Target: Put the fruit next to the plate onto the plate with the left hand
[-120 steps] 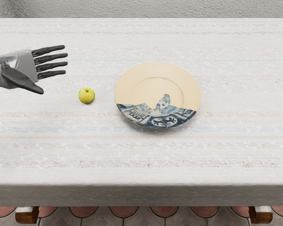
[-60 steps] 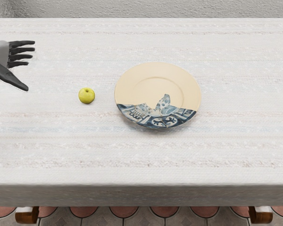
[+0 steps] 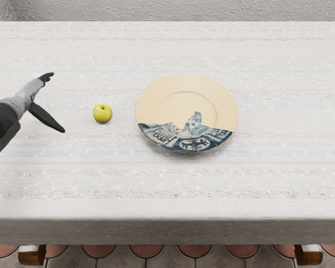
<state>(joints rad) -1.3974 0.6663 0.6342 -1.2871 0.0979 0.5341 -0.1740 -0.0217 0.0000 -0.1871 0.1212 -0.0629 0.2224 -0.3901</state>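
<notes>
The apple [image 3: 103, 113] lies exactly where it lay half a second ago, on the table [image 3: 240, 178] just left of the plate [image 3: 156, 89], near its rim but not touching it. It is small, round and yellow-green, upright with a dark dimple at the stem on top and a soft shadow under it. The plate has not shifted either: a wide cream dish with a jagged blue-and-white patterned band across its near edge, and nothing on it. What has changed is the left hand [image 3: 28, 97]. Earlier it sat high at the picture's left edge with its fingers showing one by one; now it is lower and turned edge-on, its grey forearm rising from the lower left. Its fingers [image 3: 46, 76] reach straight out and line up behind one another, pointing up and to the right, while the dark thumb [image 3: 47, 118] splays away toward the apple. The hand holds nothing and stays apart from the fruit, to its left.
</notes>
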